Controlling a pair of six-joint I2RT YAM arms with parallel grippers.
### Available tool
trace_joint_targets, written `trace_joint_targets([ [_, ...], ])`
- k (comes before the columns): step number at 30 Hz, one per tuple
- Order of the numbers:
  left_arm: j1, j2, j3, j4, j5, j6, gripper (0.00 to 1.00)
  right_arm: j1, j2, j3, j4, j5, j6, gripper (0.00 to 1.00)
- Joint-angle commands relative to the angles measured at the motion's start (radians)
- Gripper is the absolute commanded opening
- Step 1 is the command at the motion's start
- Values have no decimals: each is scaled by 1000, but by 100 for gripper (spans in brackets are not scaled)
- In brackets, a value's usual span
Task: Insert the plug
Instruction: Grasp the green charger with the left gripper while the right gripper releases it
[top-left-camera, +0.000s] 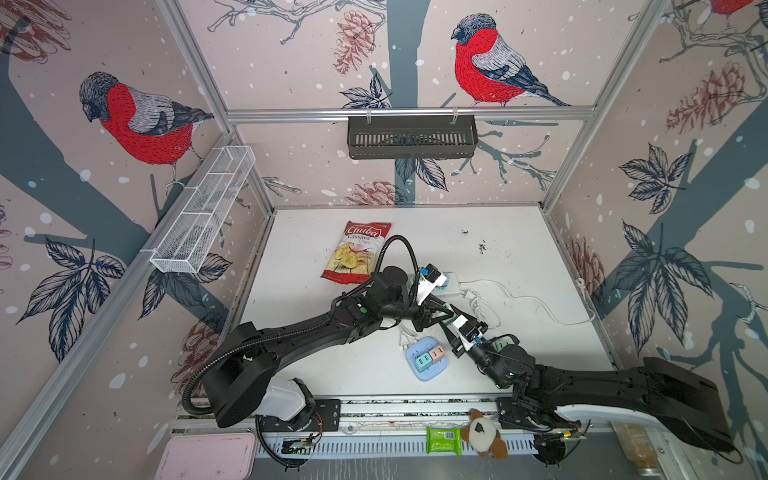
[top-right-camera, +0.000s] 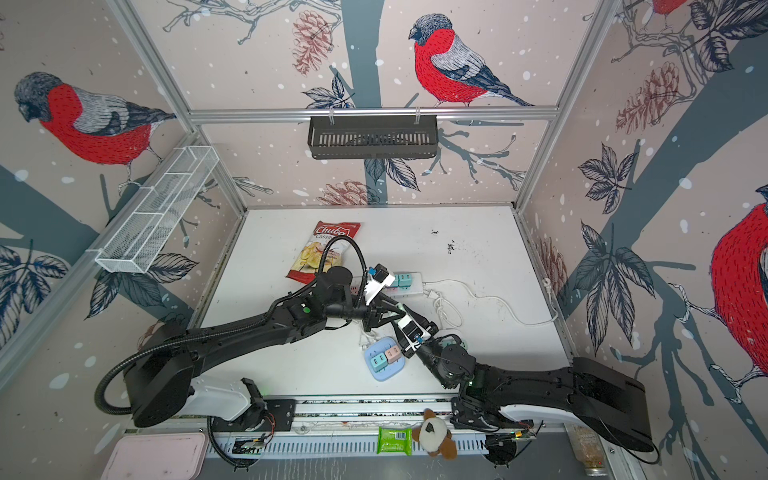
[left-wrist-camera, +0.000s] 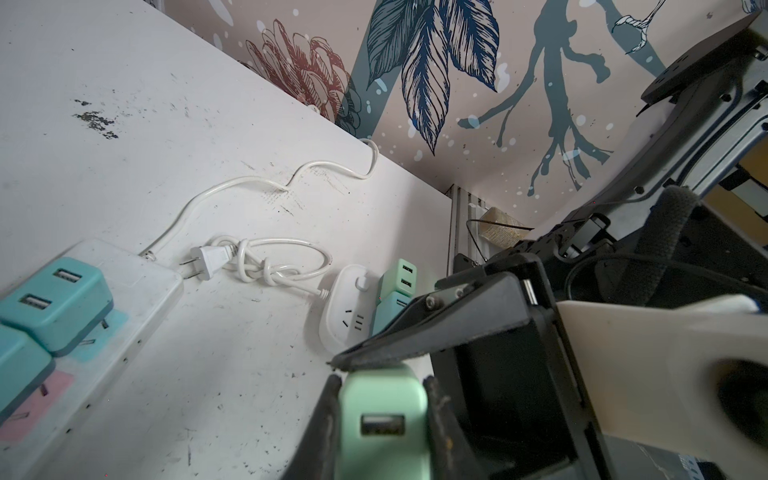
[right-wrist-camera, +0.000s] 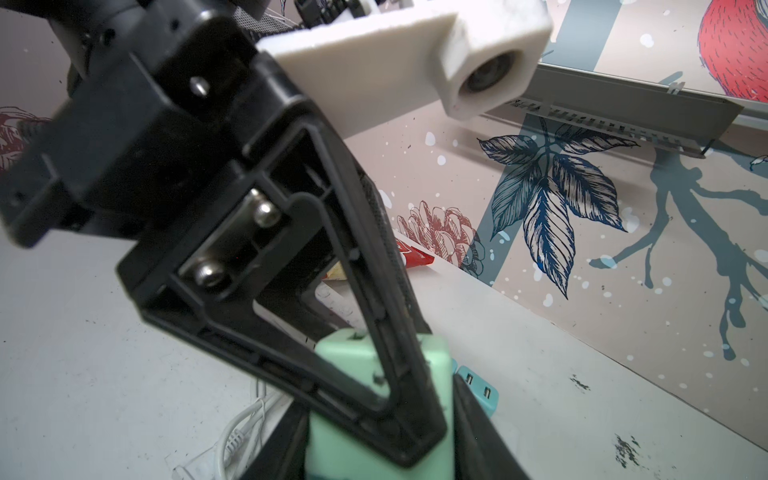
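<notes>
Already, pink plug (top-left-camera: 437, 354) in blue strip (top-left-camera: 429, 372).

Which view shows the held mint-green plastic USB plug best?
Left wrist view: the mint-green plastic USB plug shows its port face. In the right wrist view a black finger crosses it; top views almost hide it.

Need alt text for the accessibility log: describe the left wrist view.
A mint USB charger is clamped in the left gripper, with one of the right gripper's fingers crossing its far end. Beyond, on the white table, lie a power strip holding teal chargers, a loose knotted plug cord and a small white socket.
</notes>
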Motion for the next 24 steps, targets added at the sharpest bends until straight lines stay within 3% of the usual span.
trace_joint_targets([
  [1,-4,-17,0,-10,90,95,0,0,8,17,61,10,71,18],
  [6,-5,-55,-22,0,57,108,0,0,11,40,15,28,106,58],
  [7,-5,-68,-33,3,35,115,0,0,12,39,15,27,110,73],
  [10,-5,-123,-75,17,-89,154,0,-1,11,48,-8,23,111,100],
  [17,-3,-288,-259,125,-558,323,0,-8,-21,40,-35,30,119,100],
  [21,-3,-357,-367,209,-628,439,0,-25,-60,24,-51,28,129,100],
  [24,-2,-377,-415,260,-715,462,0,-43,-99,20,-95,30,145,100],
])
